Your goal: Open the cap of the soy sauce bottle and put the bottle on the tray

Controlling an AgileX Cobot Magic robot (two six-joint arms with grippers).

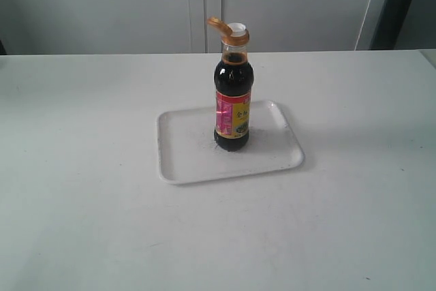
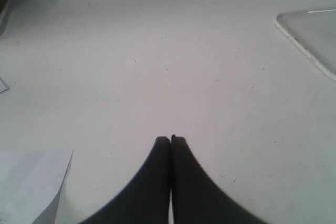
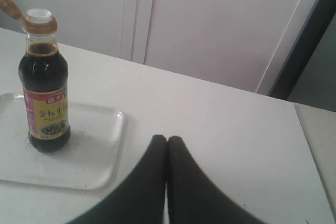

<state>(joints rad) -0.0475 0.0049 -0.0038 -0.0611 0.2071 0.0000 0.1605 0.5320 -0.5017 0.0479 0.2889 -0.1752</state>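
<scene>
The soy sauce bottle (image 1: 233, 103) (image 3: 44, 103) stands upright on the white tray (image 1: 184, 151) (image 3: 94, 156), near the tray's middle. Its golden-brown cap (image 1: 219, 25) (image 3: 10, 4) is flipped open to the left, and the white spout (image 1: 236, 28) (image 3: 39, 13) shows. Neither arm appears in the exterior view. My left gripper (image 2: 170, 139) is shut and empty over bare table, with a tray corner (image 2: 310, 30) off to one side. My right gripper (image 3: 167, 139) is shut and empty, a short way from the tray's edge and apart from the bottle.
The white table (image 1: 82, 189) spreads all round the tray. White cabinet doors (image 1: 286, 1) stand behind it, with a dark gap (image 1: 402, 1) at the right. A sheet of paper (image 2: 31, 182) lies close to the left gripper.
</scene>
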